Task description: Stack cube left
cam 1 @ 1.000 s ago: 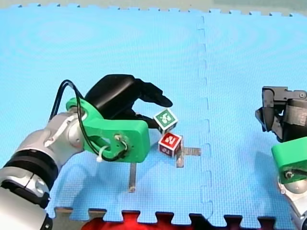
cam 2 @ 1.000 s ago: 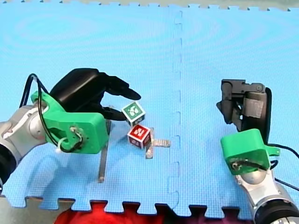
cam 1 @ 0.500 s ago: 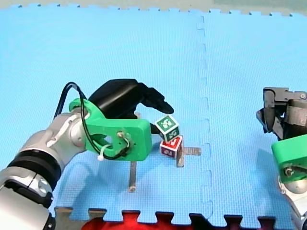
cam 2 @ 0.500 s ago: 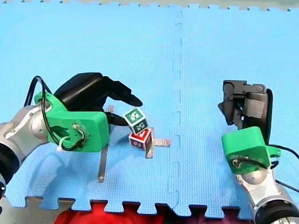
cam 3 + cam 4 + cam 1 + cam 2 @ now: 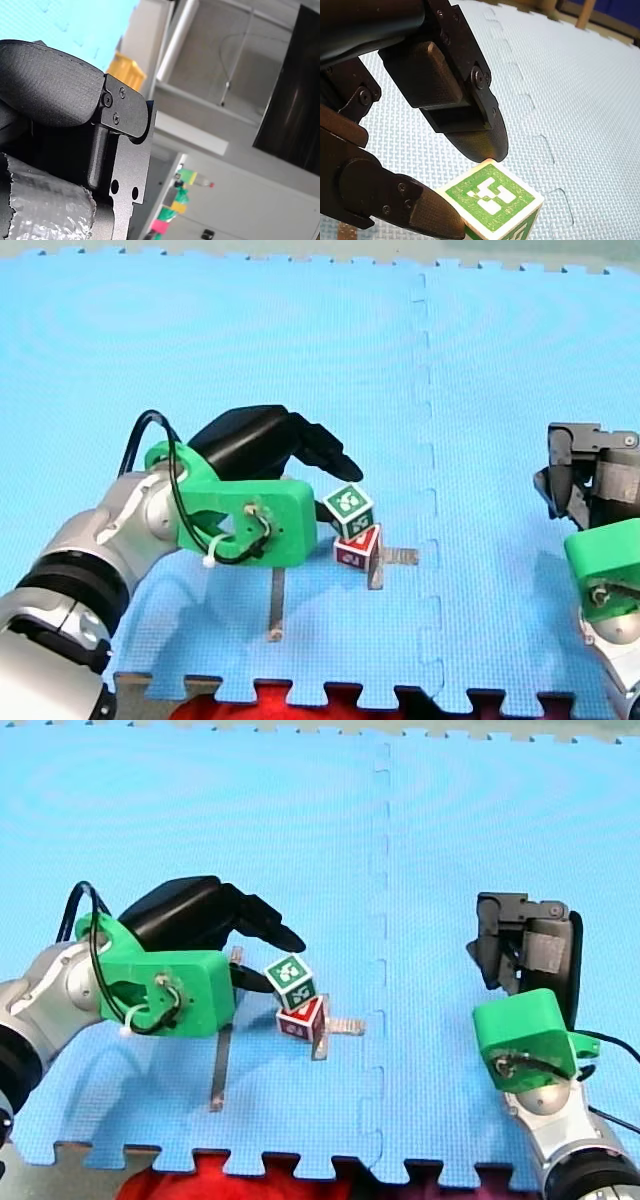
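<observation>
A green cube (image 5: 349, 508) with a white pattern sits tilted on a red cube (image 5: 358, 545) near the middle of the blue foam mat (image 5: 300, 350). My left hand (image 5: 325, 485) comes in from the left and is shut on the green cube. In the second wrist view, one fingertip (image 5: 480, 145) touches the top corner of the green cube (image 5: 492, 195), and another finger (image 5: 425, 215) presses its side. The red cube leans under it. My right hand (image 5: 520, 950) is at the right side of the mat and holds nothing.
A thin metal strip (image 5: 275, 605) lies on the mat just in front of the left hand. A second strip (image 5: 400, 556) lies right of the red cube. The mat's seam (image 5: 428, 440) runs front to back between the hands. Something red (image 5: 270, 710) shows past the front edge.
The left hand has moved the green cube slightly farther over the red cube. The red cube has tipped slightly. The right hand has stayed in place.
</observation>
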